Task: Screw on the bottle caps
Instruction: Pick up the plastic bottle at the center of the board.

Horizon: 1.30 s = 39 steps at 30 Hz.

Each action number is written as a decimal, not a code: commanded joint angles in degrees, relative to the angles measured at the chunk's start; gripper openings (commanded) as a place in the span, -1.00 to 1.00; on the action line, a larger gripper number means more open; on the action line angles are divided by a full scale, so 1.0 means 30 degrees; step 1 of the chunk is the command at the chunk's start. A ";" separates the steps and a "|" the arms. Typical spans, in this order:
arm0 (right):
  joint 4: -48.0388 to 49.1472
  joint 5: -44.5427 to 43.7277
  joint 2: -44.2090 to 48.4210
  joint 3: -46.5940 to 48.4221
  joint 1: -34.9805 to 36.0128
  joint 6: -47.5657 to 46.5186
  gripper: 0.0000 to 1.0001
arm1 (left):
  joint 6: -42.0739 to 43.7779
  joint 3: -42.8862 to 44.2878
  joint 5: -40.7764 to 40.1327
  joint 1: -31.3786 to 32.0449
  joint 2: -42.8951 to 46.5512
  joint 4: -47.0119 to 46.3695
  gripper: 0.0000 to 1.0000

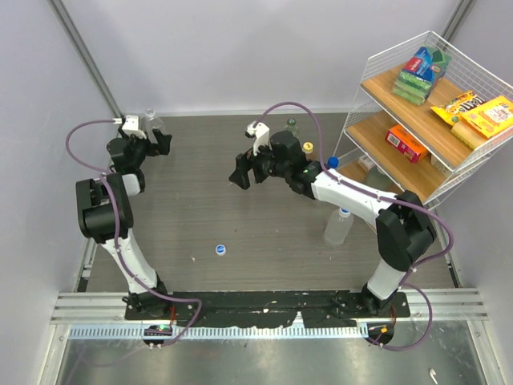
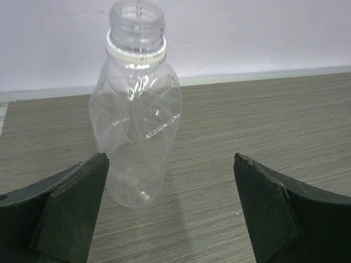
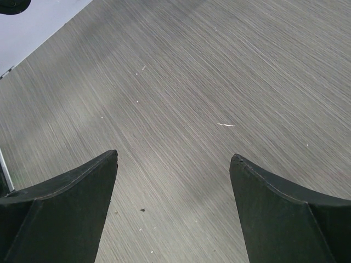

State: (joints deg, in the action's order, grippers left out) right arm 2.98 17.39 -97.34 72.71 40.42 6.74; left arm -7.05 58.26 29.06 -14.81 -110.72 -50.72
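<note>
Nearest me, a white-and-blue cap (image 1: 220,249) lies loose on the table (image 1: 264,241). My right gripper (image 3: 173,159) hangs over the tabletop, spread wide and empty. Farther back, the left gripper (image 2: 170,160), fingers wide apart and holding nothing, faces the uncapped clear bottle (image 2: 137,120). The bottle sits toward its left finger, so I'd centre first, then grip the body.

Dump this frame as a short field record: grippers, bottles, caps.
left gripper: open, empty, facing the clear bottle
clear bottle: upright, uncapped, ahead of the jaws, not between them
right gripper: open, empty, above bare table
loose cap: white with blue middle, on the table between the arms, neither gripper near it
second clear bottle: standing by the right arm, cap state unclear
yellow cap, blue cap: behind the right arm; bottles beneath mostly hidden
</note>
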 commanded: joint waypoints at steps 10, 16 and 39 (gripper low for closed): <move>-0.0701 -0.0581 0.1568 0.0900 0.0031 -0.1310 0.75 | -0.0696 0.0178 -0.0252 -0.0250 -0.2467 -0.4770 0.99; -0.0848 -0.0931 0.1685 0.0872 0.0031 -0.1690 0.75 | -0.1399 0.0707 -0.0692 -0.0279 -0.3728 -0.6702 0.99; -0.1346 -0.1957 0.2358 0.1077 0.0031 -0.2565 0.75 | -0.0961 0.1792 -0.0224 -0.0308 -0.4257 -0.5945 0.64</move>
State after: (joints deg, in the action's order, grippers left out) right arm -2.48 13.39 -94.21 73.84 40.42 1.30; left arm -10.50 61.93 27.11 -15.16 -123.07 -65.91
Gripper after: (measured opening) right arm 0.873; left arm 0.849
